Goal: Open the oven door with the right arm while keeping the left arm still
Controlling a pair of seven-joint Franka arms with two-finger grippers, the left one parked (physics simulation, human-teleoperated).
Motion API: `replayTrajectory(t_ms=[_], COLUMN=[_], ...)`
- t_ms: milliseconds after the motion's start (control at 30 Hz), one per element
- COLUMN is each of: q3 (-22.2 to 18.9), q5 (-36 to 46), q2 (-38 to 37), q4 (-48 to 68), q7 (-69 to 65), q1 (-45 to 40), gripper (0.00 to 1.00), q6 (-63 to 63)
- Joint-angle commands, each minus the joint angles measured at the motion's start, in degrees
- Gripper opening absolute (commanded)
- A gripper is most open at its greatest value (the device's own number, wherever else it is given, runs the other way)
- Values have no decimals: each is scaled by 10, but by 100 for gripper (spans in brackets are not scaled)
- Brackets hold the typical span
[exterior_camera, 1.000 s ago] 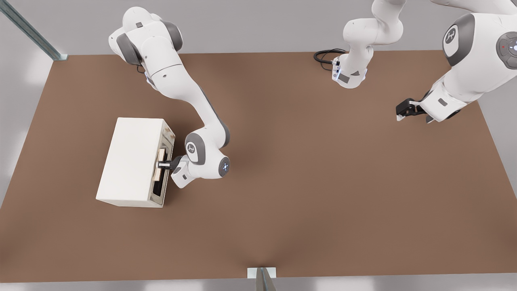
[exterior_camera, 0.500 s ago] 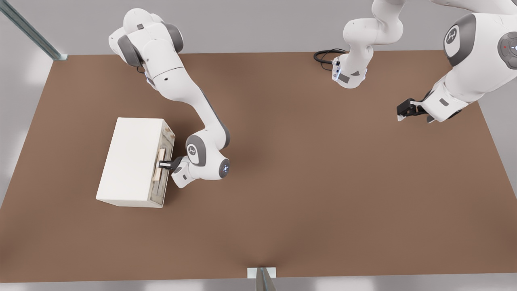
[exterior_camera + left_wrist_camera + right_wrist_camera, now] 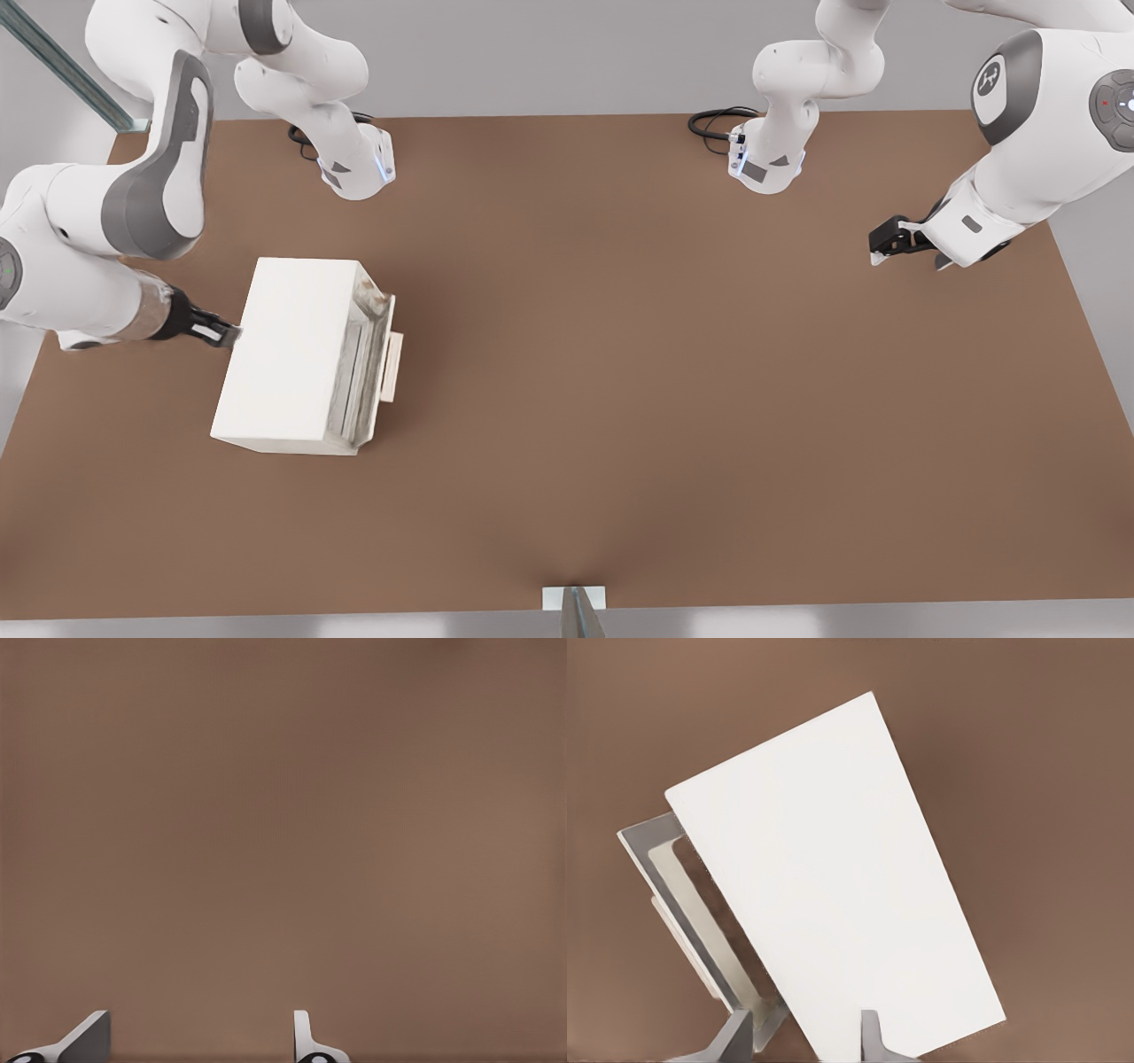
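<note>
At about 8 o'clock on the brown table (image 3: 620, 399) in the front view we see the cream oven (image 3: 288, 354), a box whose long axis runs from roughly 1 o'clock to 7 o'clock. The oven door (image 3: 359, 368) is the narrow face on the box's 3 o'clock side, pointing toward the table's middle. It is swung down from the box, tilted outward, and the pale beige bar handle (image 3: 392, 366) rides on its outer edge, lying parallel to the box's long axis. In the right wrist view the door (image 3: 682, 917) shows as a grey frame sticking out past the cream top, with the handle (image 3: 678, 943) along its outer side; how far it has dropped we cannot quite judge from here.

On the opposite, 9 o'clock side of the oven sits the right arm (image 3: 106, 221), its gripper (image 3: 221, 334) just beside the box's rear edge and well apart from the door. Its fingers (image 3: 873, 1036) stand spread with nothing between them, above the oven top.
</note>
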Motion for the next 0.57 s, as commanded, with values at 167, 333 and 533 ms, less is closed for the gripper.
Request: replayTrajectory(t_ms=[167,333,533], q3=[27,26,26], q5=[-33,-33,-33], q2=[-21,-20,-17], q4=[12,10,10], q7=[-242,-240,-241], q1=[8,8,8], gripper=[100,100,100], q6=[1,1,1])
